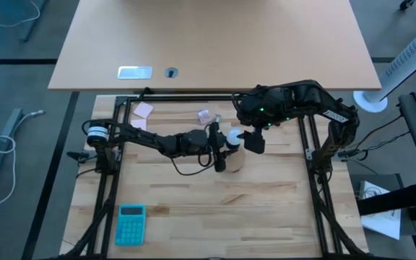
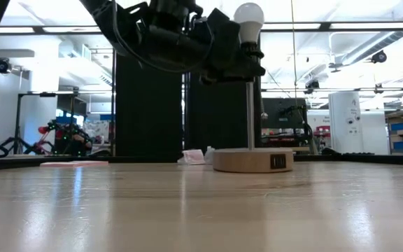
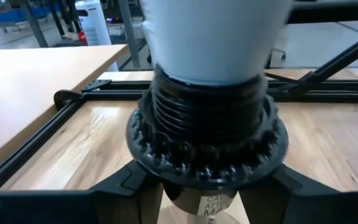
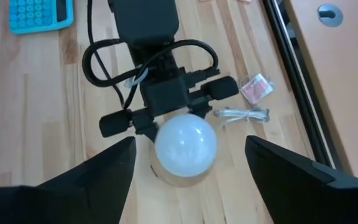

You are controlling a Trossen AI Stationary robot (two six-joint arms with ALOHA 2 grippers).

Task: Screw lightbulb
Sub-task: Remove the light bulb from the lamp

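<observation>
The white frosted lightbulb point(image 2: 249, 19) sits upright in the black socket point(image 2: 248, 64) at the top of a thin pole, which stands on the round wooden base point(image 2: 252, 161). My left gripper point(image 1: 221, 148) comes in level from the table's left and is shut on the socket, just under the bulb point(image 3: 213, 37). My right gripper point(image 4: 188, 149) is open above the bulb point(image 4: 185, 146). Its fingers stand apart on either side of the bulb and touch nothing. My left gripper pinches the black socket between its two fingers point(image 3: 124, 186), below the ribbed collar point(image 3: 207, 152) and the threaded neck. The fingers come level from the table's left. The lamp stands upright with its wooden base on the table.
A crumpled pinkish wrapper point(image 4: 257, 87) and a small cord point(image 4: 241, 114) lie on the table just behind the lamp. A blue calculator point(image 1: 130, 222) lies near the front left. Pink notes point(image 1: 144, 110) lie at the far left. A black frame point(image 1: 309, 144) borders the work area.
</observation>
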